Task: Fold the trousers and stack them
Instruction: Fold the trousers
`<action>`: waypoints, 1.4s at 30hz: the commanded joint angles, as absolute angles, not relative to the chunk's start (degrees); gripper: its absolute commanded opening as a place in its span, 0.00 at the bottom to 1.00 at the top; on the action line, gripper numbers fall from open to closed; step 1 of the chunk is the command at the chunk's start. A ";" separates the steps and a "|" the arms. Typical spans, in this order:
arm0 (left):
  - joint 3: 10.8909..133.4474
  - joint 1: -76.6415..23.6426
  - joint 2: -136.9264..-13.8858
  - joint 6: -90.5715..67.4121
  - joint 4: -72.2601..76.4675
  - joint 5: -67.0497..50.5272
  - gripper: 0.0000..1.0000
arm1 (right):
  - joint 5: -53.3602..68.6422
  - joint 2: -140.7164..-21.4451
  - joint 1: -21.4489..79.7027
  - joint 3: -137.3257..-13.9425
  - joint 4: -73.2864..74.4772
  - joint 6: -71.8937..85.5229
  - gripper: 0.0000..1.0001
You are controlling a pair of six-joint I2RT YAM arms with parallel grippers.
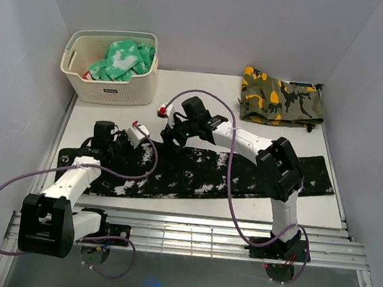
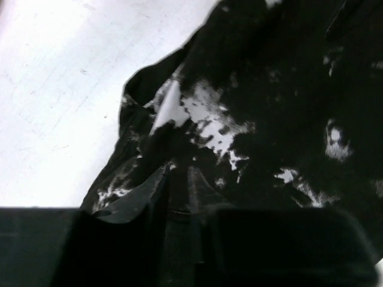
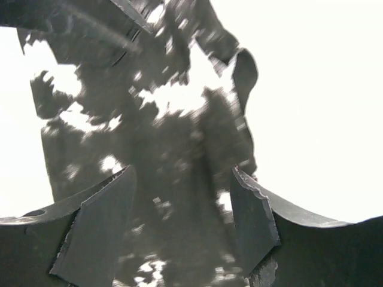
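The trousers (image 1: 243, 175), black with white splatter, lie stretched flat across the table from left to right. My left gripper (image 1: 149, 146) is above their far edge left of the middle. In the left wrist view its jaws (image 2: 176, 191) stand nearly together with nothing pinched between them, and the cloth lies below them. My right gripper (image 1: 168, 140) hovers just beside it over the same edge. Its fingers (image 3: 181, 173) stand wide apart above the speckled trousers (image 3: 173, 149) and grip nothing.
A white basket (image 1: 108, 88) with a green-and-white garment (image 1: 125, 59) stands at the back left. A folded camouflage garment (image 1: 281, 98) lies at the back right. Metal rails (image 1: 203, 233) run along the near edge between the arm bases. Grey walls close in both sides.
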State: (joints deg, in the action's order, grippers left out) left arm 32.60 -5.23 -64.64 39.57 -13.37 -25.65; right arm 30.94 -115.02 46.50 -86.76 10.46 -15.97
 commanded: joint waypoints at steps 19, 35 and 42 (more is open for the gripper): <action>57.12 5.54 -80.42 18.72 -24.52 -31.99 0.56 | 27.95 -124.72 47.63 -93.61 15.47 -24.96 0.08; 63.28 0.98 -83.50 22.15 -35.15 -26.99 0.68 | -2.87 -113.55 60.47 -70.76 -3.85 -31.11 0.08; 60.30 -7.82 -82.61 17.50 -37.88 -22.16 0.70 | -7.91 -118.30 61.08 -70.05 -7.47 -30.50 0.08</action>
